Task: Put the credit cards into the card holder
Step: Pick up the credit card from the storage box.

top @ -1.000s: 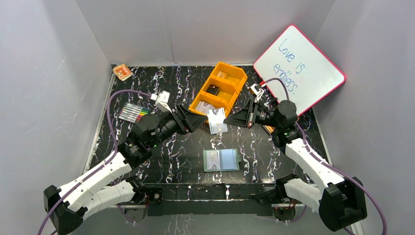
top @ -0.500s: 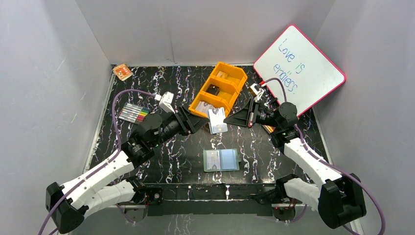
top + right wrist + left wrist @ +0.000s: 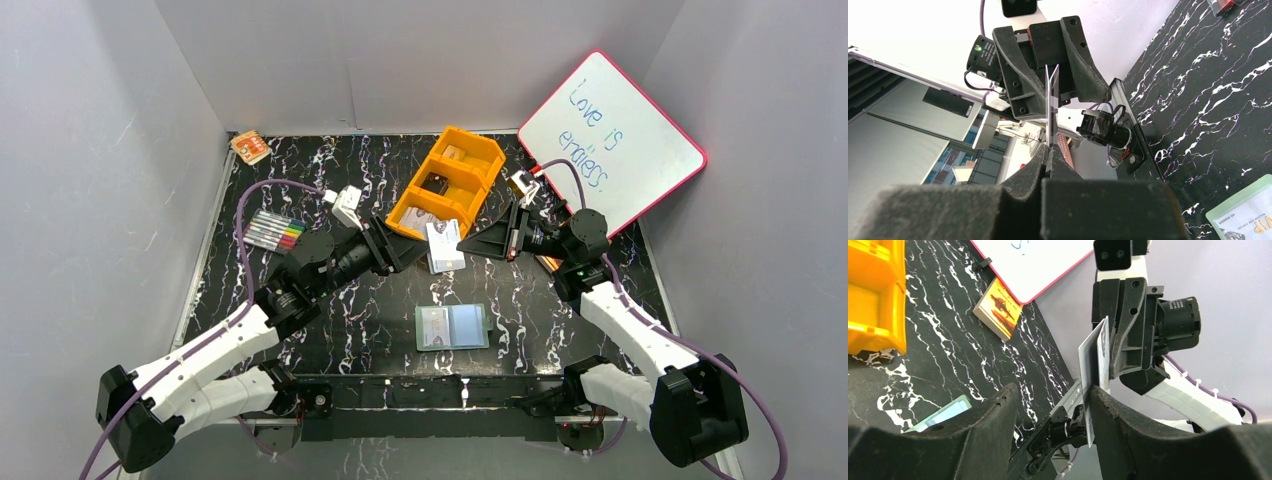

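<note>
- Orange tray: three compartments, one small item in each of the far two, cards in the near one.
- Credit cards, upright between the arms, seen edge-on from the wrists; count unclear.
- Left gripper has edged nearer than a second ago, jaws narrower but unclamped, straddling the cards.
- Right gripper pinches them tight.
- Card holder lies open on the table, unmoved, one printed card inside.

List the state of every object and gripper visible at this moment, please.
right gripper, shut on the credit card.
left gripper, open around that card.
credit card, off the table, standing on edge.
card holder, open flat on the table.
orange tray, upright, items in its compartments.
whiteboard, propped at a tilt, written on.
markers, lying flat.
</note>
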Motion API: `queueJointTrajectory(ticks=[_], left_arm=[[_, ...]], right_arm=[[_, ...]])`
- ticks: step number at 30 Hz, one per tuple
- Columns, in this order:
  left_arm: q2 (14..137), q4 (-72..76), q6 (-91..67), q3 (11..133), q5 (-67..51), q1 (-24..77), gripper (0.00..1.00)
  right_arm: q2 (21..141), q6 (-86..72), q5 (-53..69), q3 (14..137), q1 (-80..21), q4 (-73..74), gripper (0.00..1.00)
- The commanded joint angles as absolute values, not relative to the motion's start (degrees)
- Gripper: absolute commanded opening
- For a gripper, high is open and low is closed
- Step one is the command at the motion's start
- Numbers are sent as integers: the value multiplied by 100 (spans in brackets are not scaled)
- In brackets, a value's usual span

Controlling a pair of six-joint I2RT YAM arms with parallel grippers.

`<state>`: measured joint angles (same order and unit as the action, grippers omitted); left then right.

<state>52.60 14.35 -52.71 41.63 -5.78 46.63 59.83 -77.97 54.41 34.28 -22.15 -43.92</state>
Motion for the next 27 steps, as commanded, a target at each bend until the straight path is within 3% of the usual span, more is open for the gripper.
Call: queueJointTrajectory(ticks=[1, 6, 12, 27], left_arm=[[5281, 1950, -5289, 4148, -945, 4643, 50], [5326, 2144, -5317, 4121, -1117, 4645, 34], [5247, 2127, -5331, 4130, -990, 4642, 3], [4810, 1624, -5326, 4009, -86, 4548, 0]], right_arm=[[5939, -7836, 5486, 3487, -2235, -4803, 0], [5915, -7849, 5476, 3479, -2233, -4808, 0], [5839, -7817, 5439, 3419, -2235, -4750, 0], [5538, -6998, 5194, 3497, -2208, -3475, 0]])
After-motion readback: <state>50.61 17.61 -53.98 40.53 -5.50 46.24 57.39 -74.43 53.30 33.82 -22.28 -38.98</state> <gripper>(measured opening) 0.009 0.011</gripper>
